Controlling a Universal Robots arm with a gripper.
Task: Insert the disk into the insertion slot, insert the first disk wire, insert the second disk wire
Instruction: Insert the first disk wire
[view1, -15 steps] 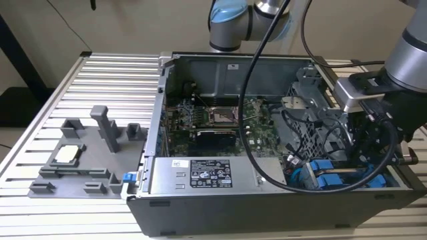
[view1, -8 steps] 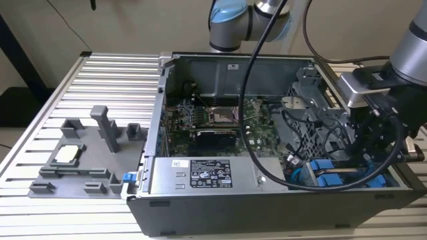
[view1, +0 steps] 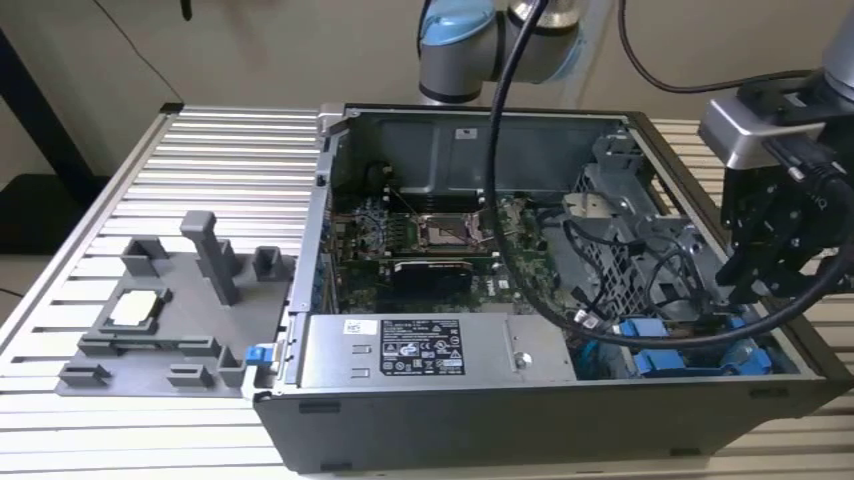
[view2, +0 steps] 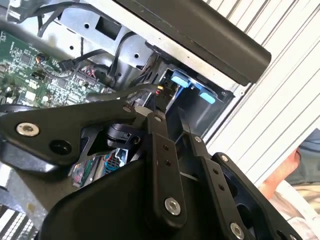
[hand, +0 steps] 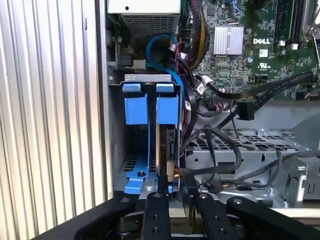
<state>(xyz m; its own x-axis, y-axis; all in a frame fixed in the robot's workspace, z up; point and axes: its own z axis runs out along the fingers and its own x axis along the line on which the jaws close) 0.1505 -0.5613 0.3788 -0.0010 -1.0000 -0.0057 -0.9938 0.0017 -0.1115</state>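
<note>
Plainly, labelled supply (view1: 534, 355) near insertion slot (view1: 681, 352)

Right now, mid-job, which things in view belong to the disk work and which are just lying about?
Job in hand:
- the disk, edge-on in the insertion slot
- the hand, close by it
- loose black cables nearby, likely the wires

Lying about:
- grey fixture block on the table
- power supply
- motherboard
- perforated cage
</note>
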